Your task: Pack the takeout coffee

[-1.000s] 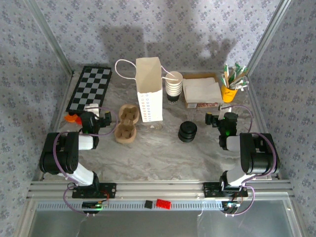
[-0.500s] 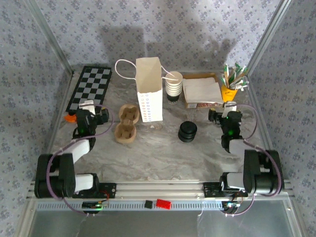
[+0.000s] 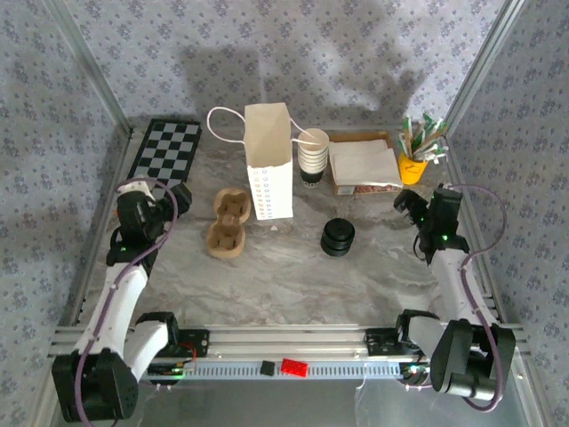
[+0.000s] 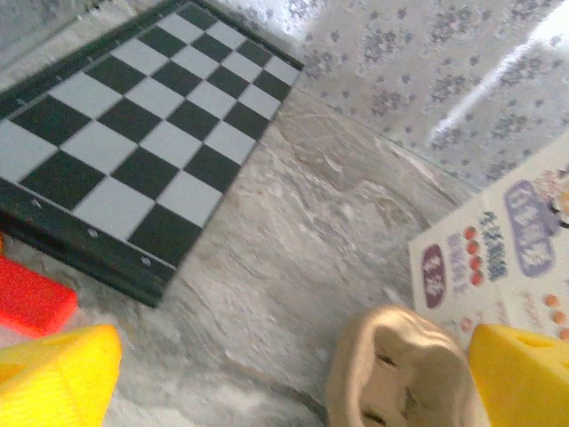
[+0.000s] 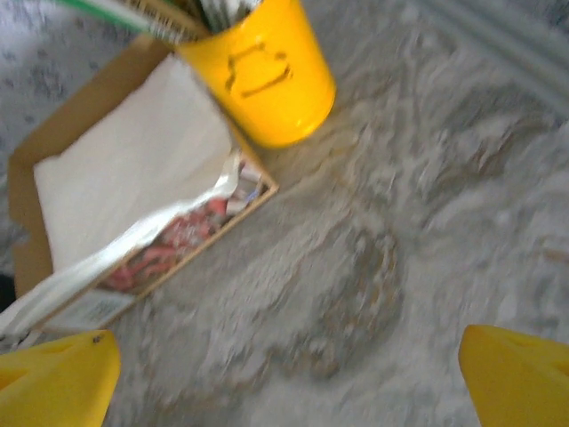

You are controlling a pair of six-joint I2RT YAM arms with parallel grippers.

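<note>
Right wrist view motion-blurred; yellow cup [image 5: 267,80] cropped at top edge; in left wrist view, pulp carrier [image 4: 396,325] cut by bottom edge and red block [image 4: 31,298] cropped left.

The tabletop [image 3: 284,276] carries one white paper bag [image 3: 268,160], one stack of white-rimmed cups [image 3: 312,153], one stack of black lids [image 3: 338,237], one cardboard cup carrier [image 3: 228,222], one checkerboard [image 3: 164,160], one open napkin box [image 3: 363,165] and one yellow pot [image 3: 411,167]. There are two tools, the left tool [image 4: 289,378] and the right tool [image 5: 284,378].

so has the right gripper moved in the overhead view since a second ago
Yes. The right gripper has shifted rightward, from beside the cardboard box's near corner to just in front of the yellow cup, with its jaws open.
</note>
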